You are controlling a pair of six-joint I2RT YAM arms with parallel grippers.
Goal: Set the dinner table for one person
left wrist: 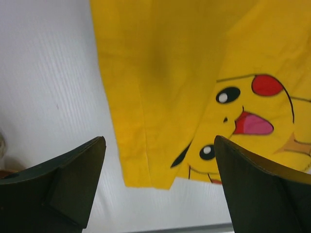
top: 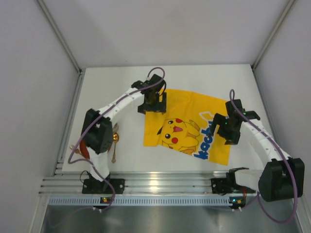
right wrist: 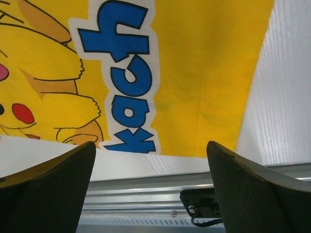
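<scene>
The white dinner table [top: 112, 87] carries a yellow cartoon-printed cloth mat [top: 187, 128] spread out at its middle, with the mat's left side still folded over. My left gripper [top: 152, 108] hovers over the mat's far left corner, open and empty. In the left wrist view [left wrist: 159, 141] the mat [left wrist: 165, 73] and the bare table [left wrist: 48, 97] show between its fingers. My right gripper [top: 231, 137] hovers over the mat's right side, open and empty. In the right wrist view [right wrist: 150, 144] the mat's near edge with blue letters [right wrist: 124, 82] lies below it.
A gold spoon [top: 114, 144] lies on the table left of the mat, beside the left arm. A reddish-brown item [top: 82, 148] is mostly hidden behind that arm. The silver aluminium rail [top: 160, 184] runs along the near edge and shows in the right wrist view [right wrist: 146, 194]. Grey walls enclose the table.
</scene>
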